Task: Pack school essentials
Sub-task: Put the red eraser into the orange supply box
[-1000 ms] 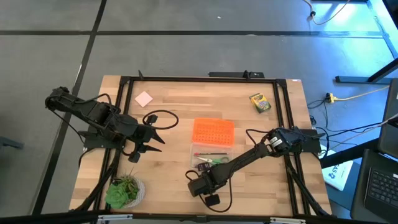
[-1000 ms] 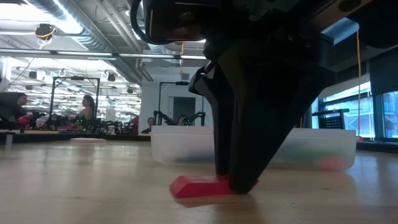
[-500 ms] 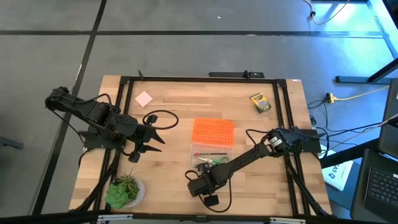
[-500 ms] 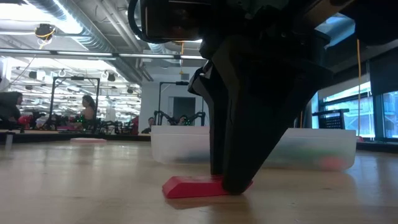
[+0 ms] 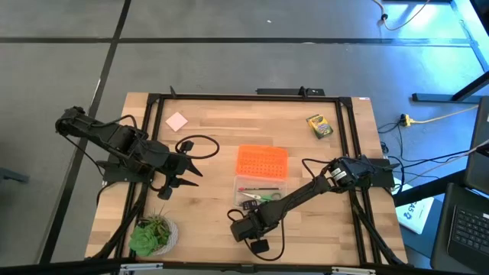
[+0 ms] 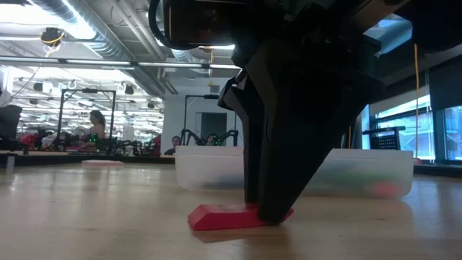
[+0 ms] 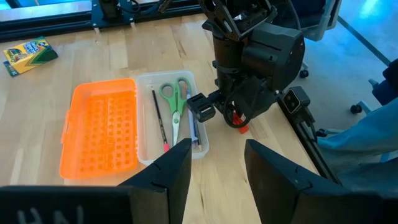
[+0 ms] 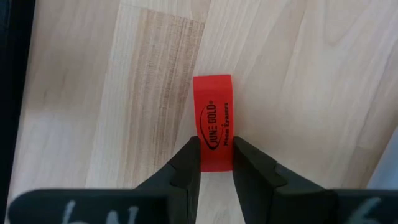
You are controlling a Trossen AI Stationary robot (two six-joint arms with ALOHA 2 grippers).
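Right now your right claw (image 8: 216,163) is clenched across the red eraser (image 8: 213,118), whose long axis runs out ahead, flat on the surface (image 8: 112,93).

Robotics lab, more arm rigs (image 6: 209,137), ceiling ducts (image 6: 86,32)

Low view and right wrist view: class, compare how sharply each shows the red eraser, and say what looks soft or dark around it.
Low view: the red eraser on the table is fairly clear, the right gripper over it is a near-black silhouette, and the clear box behind looks hazy. Right wrist view: the eraser's printed label reads sharply between the fingers, while the near band at the picture's bottom is blurred.
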